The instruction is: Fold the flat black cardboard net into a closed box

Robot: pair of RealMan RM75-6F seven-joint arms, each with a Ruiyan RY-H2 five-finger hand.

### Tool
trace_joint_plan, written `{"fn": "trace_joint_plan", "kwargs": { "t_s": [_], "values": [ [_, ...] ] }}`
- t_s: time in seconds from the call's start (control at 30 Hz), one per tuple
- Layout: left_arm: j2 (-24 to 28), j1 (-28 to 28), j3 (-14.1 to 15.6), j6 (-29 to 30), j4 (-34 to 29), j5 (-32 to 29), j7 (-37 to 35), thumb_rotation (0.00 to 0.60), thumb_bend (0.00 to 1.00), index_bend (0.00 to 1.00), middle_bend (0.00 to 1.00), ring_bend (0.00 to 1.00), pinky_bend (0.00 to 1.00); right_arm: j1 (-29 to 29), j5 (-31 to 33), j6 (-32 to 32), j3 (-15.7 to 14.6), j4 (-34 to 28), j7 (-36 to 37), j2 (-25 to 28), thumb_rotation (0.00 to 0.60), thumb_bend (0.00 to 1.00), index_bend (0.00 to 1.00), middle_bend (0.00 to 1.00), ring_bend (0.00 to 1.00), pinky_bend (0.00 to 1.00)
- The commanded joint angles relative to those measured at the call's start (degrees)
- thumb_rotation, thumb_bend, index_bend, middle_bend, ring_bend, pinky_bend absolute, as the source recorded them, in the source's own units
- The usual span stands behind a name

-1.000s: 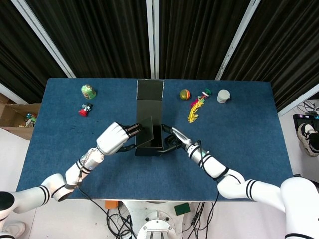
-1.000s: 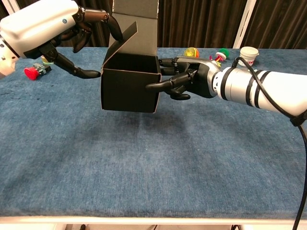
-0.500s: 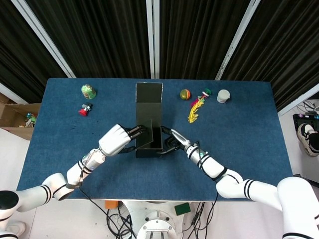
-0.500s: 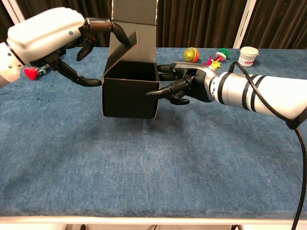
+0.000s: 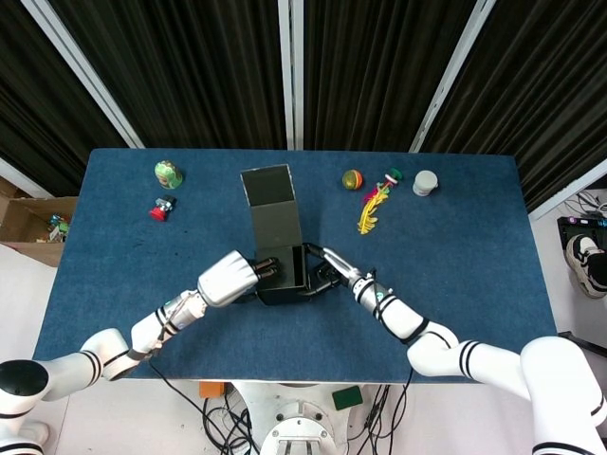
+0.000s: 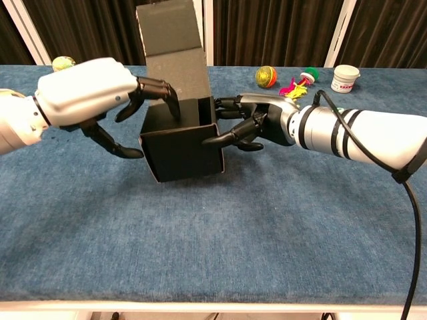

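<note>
Cardboard box (image 6: 183,150), black and half folded, sits between our two robot hands on the blue bench (image 6: 220,240), its tall lid flap (image 6: 170,30) standing up behind the opening. Our left robot hand (image 6: 100,93) holds the box's left wall, upper fingers hooked over the rim and into the opening, thumb low against the outside. Our right robot hand (image 6: 257,123) presses spread fingers on the box's right wall. Beyond it lie a coloured ball (image 6: 265,75) and a white cup (image 6: 345,77).
</note>
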Motion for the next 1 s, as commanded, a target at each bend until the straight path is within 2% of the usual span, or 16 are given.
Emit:
{"fn": "trace_joint_plan", "kwargs": {
  "t_s": [0.03, 0.53, 1.0],
  "values": [
    [-0.43, -0.15, 0.89, -0.94, 0.76, 0.31, 0.31, 0.600, 0.12, 0.34, 0.31, 0.74, 0.99, -0.39, -0.40, 0.87, -0.59, 0.94, -1.47, -0.78, 0.600, 0.44, 0.53, 0.49, 0.82, 1.00],
    [1.97, -1.70, 1.81, -5.21, -2.68, -0.03, 5.68, 0.600, 0.12, 0.36, 0.32, 0.74, 0.99, -1.91, -4.46, 4.33, -3.87, 5.00, -0.96, -3.16, 0.600, 0.45, 0.51, 0.47, 0.82, 1.00],
    [3.68, -3.18, 2.34, -9.68, -5.70, -0.54, 11.07, 0.600, 0.12, 0.41, 0.37, 0.74, 0.99, -1.81, -6.26, 6.03, -5.01, 5.09, 0.17, -3.16, 0.600, 0.45, 0.51, 0.46, 0.82, 1.00]
  ]
}}
